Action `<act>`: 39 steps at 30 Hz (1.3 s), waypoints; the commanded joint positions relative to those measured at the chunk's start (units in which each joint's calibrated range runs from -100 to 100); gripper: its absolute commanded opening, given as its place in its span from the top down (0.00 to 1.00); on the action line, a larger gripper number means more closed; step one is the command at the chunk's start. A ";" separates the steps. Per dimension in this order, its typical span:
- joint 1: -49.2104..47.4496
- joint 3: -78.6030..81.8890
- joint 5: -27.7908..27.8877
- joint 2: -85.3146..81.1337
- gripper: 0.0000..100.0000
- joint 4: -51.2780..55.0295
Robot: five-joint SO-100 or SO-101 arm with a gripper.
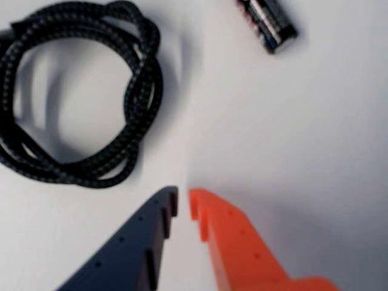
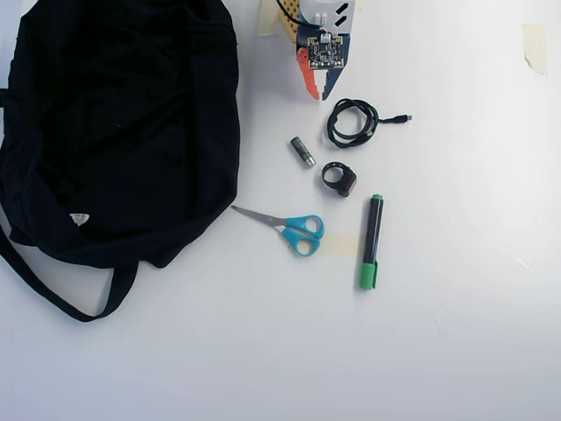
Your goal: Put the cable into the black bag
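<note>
The cable (image 1: 140, 91) is a black braided cord coiled in a loop on the white table, up and to the left of my fingertips in the wrist view. In the overhead view the cable (image 2: 333, 123) lies just below and right of my gripper (image 2: 319, 94), its short plug end pointing right. My gripper (image 1: 183, 195) has a dark blue finger (image 1: 145, 242) and an orange finger (image 1: 230, 248). Only a narrow slit separates the tips, with nothing in it. The black bag (image 2: 123, 123) fills the left side, its strap trailing at the bottom left.
A small battery (image 2: 302, 151) lies below the gripper; it is also at the top of the wrist view as the battery (image 1: 270, 24). A black ring with a red spot (image 2: 348, 184), blue-handled scissors (image 2: 259, 216) and a green marker (image 2: 372, 237) lie lower down.
</note>
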 commanded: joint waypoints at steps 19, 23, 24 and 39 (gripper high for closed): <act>-0.35 1.25 0.18 -0.91 0.98 2.15; -0.43 0.98 -0.29 -0.75 0.98 0.77; -0.43 0.98 -0.34 -0.75 0.98 -1.03; -3.27 -16.09 -0.34 32.20 0.98 -58.14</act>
